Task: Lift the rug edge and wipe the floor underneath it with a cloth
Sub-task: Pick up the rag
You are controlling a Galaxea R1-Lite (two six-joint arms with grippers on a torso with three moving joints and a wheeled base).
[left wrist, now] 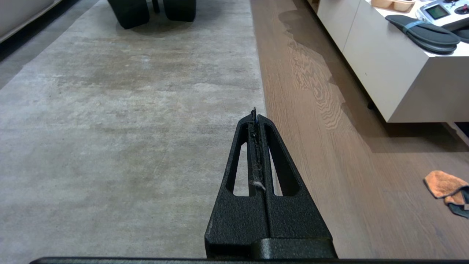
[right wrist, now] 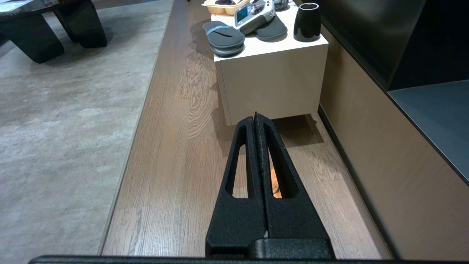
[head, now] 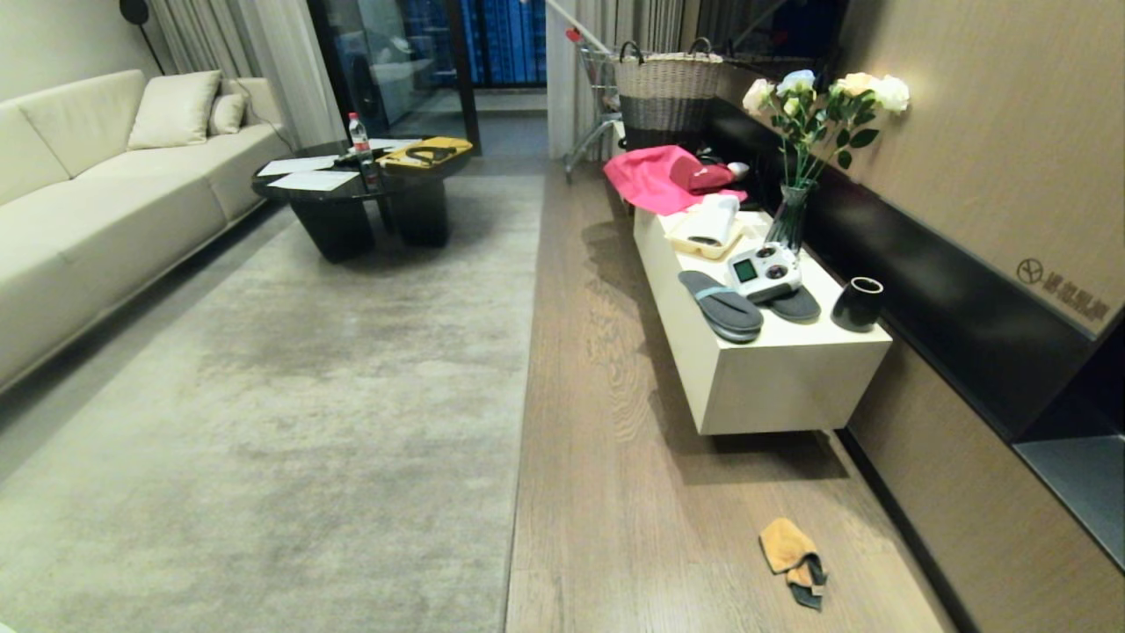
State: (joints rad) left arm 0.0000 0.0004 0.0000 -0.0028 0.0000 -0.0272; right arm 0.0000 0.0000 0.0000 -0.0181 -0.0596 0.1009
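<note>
Beside the rug edge (head: pixel 527 352), bare wood floor (head: pixel 615 492) with crumpled cloth (head: pixel 791 549).

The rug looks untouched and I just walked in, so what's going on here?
Nothing is being handled yet. The rug edge lies flat on the floor, and the cloth sits crumpled on the boards near the white cabinet. The left gripper and right gripper are both shut and empty.
</note>
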